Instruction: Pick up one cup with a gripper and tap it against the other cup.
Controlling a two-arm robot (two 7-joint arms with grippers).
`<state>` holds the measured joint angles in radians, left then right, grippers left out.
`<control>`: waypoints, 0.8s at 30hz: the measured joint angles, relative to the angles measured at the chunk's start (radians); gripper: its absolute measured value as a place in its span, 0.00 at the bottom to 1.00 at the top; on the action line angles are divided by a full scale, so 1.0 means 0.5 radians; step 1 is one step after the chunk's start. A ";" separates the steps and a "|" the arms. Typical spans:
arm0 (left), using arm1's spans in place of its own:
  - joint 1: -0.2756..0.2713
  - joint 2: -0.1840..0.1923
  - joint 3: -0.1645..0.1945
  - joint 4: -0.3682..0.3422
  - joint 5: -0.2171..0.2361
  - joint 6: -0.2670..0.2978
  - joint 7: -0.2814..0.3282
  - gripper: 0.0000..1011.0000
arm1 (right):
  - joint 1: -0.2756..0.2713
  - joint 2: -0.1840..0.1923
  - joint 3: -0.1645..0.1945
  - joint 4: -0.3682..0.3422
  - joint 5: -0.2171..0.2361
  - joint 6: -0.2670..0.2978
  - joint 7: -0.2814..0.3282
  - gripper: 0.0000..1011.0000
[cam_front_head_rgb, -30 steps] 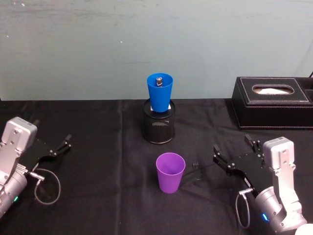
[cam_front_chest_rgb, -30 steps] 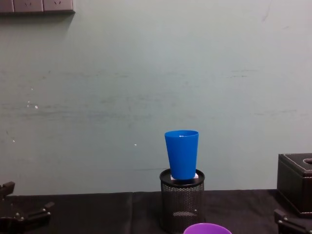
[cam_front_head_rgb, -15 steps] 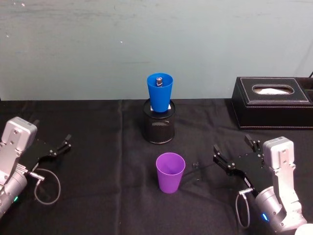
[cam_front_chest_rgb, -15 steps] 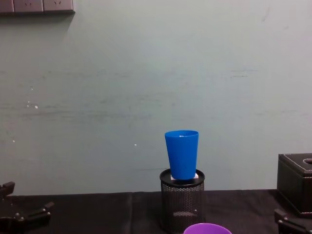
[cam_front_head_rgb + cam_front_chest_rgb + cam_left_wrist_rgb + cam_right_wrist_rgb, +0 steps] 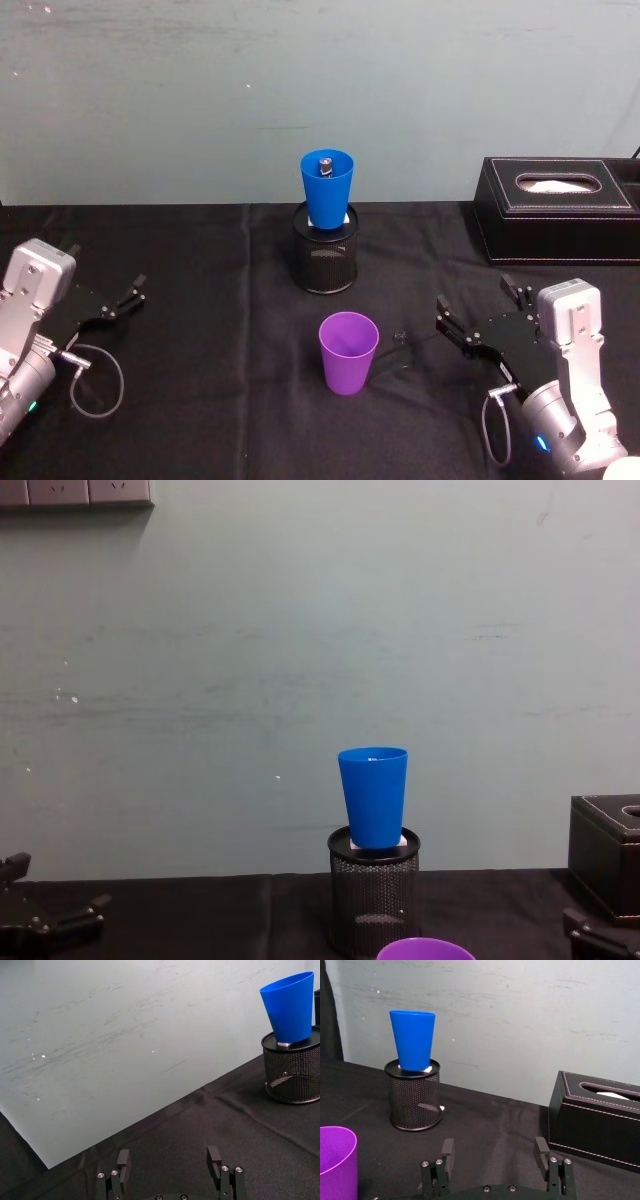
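Note:
The purple cup (image 5: pixel 348 352) stands upright on the black cloth at front centre, and its rim (image 5: pixel 425 948) shows in the chest view. Behind it the blue cup (image 5: pixel 327 188) sits upright on the closed top of a black wire-mesh pen holder (image 5: pixel 324 255). My right gripper (image 5: pixel 475 297) hovers low to the right of the purple cup, open, empty and a short gap away from it. Its wrist view shows the purple cup (image 5: pixel 335 1160) near and the blue cup (image 5: pixel 412 1040) farther off. My left gripper (image 5: pixel 108 268) rests open and empty at the far left; its wrist view shows the blue cup (image 5: pixel 289 1007).
A black tissue box (image 5: pixel 560 210) stands at the back right against the pale wall. A loose cable (image 5: pixel 95 375) loops beside the left arm. Black cloth stretches between the purple cup and each gripper.
The left arm has not moved. Both cups and the right gripper stay where they were.

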<state>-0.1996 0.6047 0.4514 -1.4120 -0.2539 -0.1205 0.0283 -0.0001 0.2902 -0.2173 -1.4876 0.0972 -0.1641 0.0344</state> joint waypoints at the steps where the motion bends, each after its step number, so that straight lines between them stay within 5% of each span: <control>1: 0.000 0.000 0.000 0.000 0.000 0.000 0.000 0.99 | 0.000 0.000 0.000 0.000 0.000 0.000 0.000 0.99; 24: 0.000 0.000 0.000 0.000 0.000 0.000 0.000 0.99 | 0.000 0.000 0.000 -0.001 0.000 0.000 -0.001 0.99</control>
<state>-0.1995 0.6047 0.4514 -1.4120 -0.2539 -0.1205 0.0283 -0.0001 0.2902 -0.2173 -1.4880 0.0973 -0.1639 0.0340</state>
